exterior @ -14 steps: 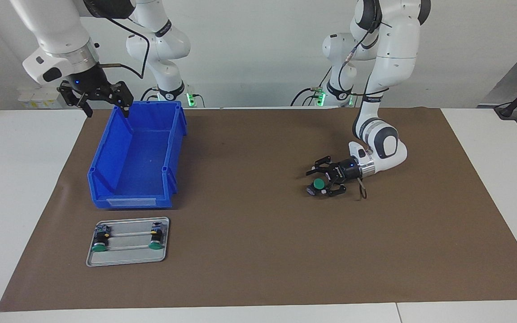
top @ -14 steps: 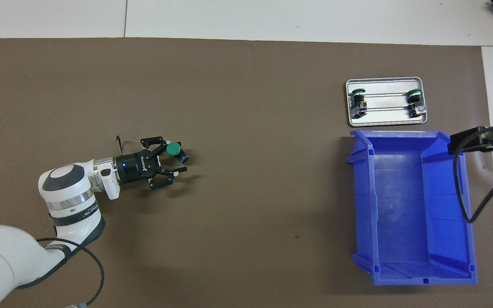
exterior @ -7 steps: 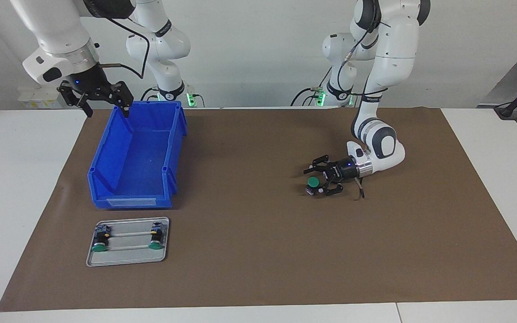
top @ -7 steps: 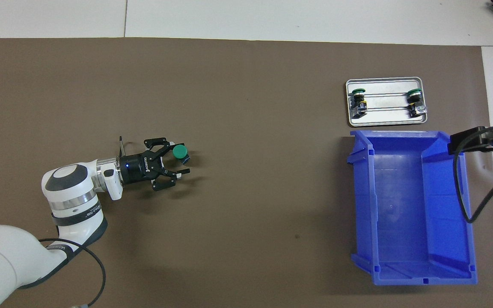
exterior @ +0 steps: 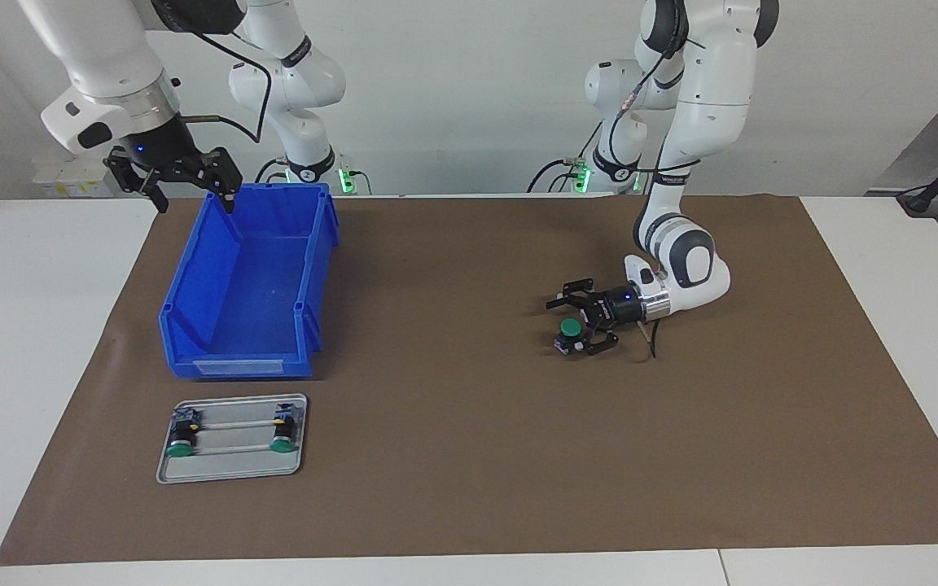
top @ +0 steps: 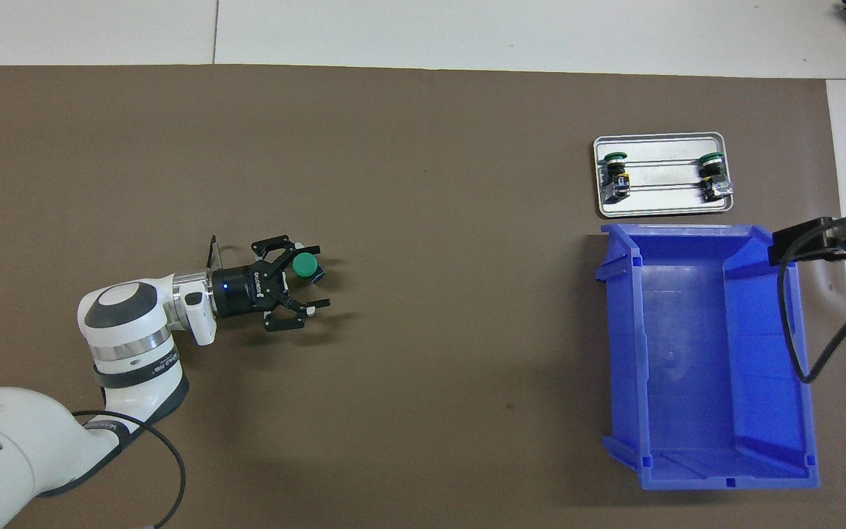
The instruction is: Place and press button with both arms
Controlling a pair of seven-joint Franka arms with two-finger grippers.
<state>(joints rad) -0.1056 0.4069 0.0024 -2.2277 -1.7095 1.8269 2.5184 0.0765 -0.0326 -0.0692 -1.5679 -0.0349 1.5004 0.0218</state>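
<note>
My right gripper (exterior: 195,203) hangs high over the tray end of the blue bin (exterior: 192,285), fingers spread and holding nothing; that arm is waiting. The bin is a smooth, glossy plastic box with stepped walls and a low open front, and nothing lies inside it under those fingers. Well apart from them, past the bin's front, sits a shallow metal tray (exterior: 230,474) with rounded corners. It carries two spare switches (exterior: 181,448) lying on their sides.

The matte brown mat (exterior: 453,456) covers the middle of the table. On it the button (exterior: 571,327) stands upright, flat round green cap up, black barrel below, small square base on the mat. My left gripper (top: 319,275) lies low and level around it. Its fingers are apart and the button sits between them, close against one finger, well clear of the other.

I judge the placing done or all but done, since nothing clamps the button. The pressing is left. I would need to clear these fingers away, then bring a fingertip down squarely on that small slick cap.
</note>
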